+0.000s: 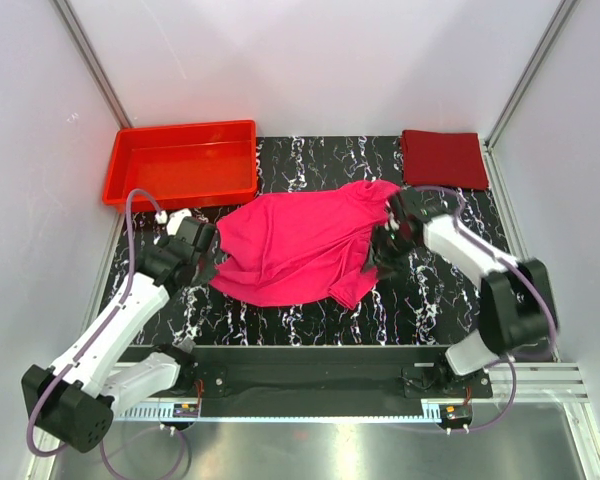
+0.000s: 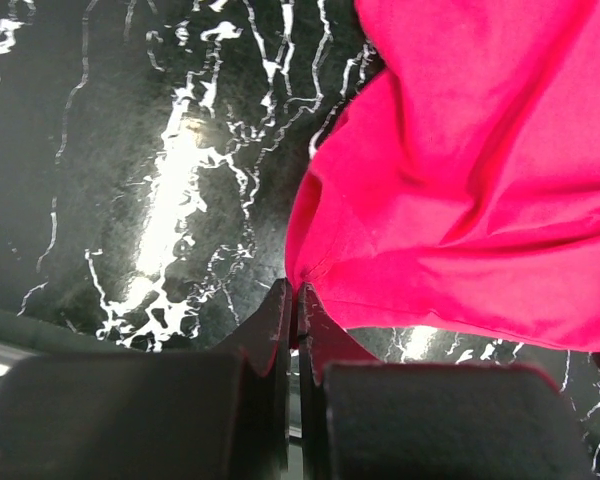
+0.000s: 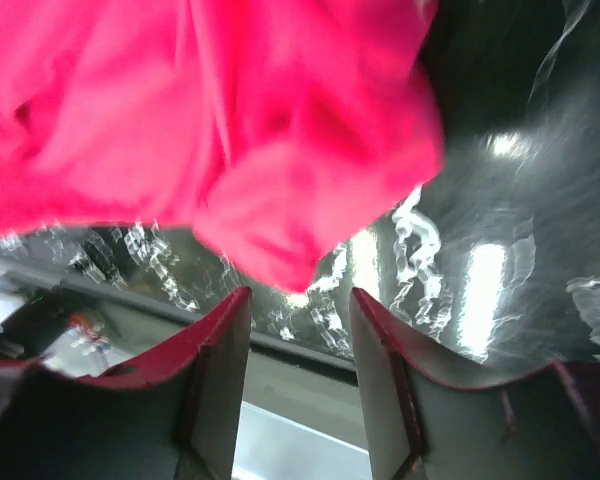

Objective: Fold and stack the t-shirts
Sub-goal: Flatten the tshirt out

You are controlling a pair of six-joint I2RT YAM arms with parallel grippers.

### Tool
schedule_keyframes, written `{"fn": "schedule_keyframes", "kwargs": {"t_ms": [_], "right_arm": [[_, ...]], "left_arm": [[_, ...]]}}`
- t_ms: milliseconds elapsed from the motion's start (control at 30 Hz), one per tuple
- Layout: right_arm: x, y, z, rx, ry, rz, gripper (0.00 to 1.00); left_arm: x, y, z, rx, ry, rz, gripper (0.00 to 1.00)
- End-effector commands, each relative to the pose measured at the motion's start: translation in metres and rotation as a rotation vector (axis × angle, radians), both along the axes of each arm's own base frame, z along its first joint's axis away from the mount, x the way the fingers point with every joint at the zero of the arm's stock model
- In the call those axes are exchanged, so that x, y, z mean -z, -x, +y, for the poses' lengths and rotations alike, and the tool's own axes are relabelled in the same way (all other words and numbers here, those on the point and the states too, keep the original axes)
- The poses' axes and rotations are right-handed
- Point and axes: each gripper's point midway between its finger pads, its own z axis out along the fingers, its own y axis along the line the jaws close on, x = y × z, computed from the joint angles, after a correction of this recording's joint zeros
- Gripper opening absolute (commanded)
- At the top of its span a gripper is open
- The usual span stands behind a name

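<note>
a rigid red tray (image 1: pixel 183 165) sits at the far left corner of the black marbled tabletop (image 1: pixel 420 300), open side up, its floor and walls showing plain red all over. its near right corner lies just beside the far left edge of the pink t-shirt (image 1: pixel 300 250), which is spread loose and rumpled across the middle of the tabletop, one sleeve reaching toward the far right. at the far right corner the maroon t-shirt (image 1: pixel 443 158) lies folded into a flat square, apart from the pink one and against the white side wall (image 1: pixel 555 130). both arms reach in from the near edge and flank the pink cloth. the left pincer (image 1: pixel 204 258) is at the shirt's left edge; in the left wrist view its tips (image 2: pixel 296 300) are pressed together on the hem of the pink t-shirt (image 2: pixel 460 170), the cloth running right into them. the right pincer (image 1: pixel 385 248) is at the shirt's right side, part of the arm lying over the cloth there; in the right wrist view its fingers (image 3: pixel 300 300) stand spread, and a bunched lump of the pink t-shirt (image 3: pixel 230 120) hangs just beyond the tips, not between them.
</note>
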Motion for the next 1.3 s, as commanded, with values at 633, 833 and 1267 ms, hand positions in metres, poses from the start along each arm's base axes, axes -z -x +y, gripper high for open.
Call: {"fn": "schedule_keyframes", "kwargs": {"t_ms": [633, 833, 1267], "right_arm": [[0.057, 0.047, 0.033, 0.749, -0.549, 0.117, 0.59], [0.064, 0.06, 0.009, 0.9, -0.495, 0.103, 0.51], [0.068, 0.07, 0.037, 0.827, -0.514, 0.202, 0.5]], "left_arm": [[-0.012, -0.007, -0.012, 0.09, 0.028, -0.017, 0.0], [-0.011, -0.006, -0.012, 0.09, 0.03, -0.021, 0.0], [-0.012, -0.007, -0.012, 0.105, 0.023, -0.023, 0.0]]}}
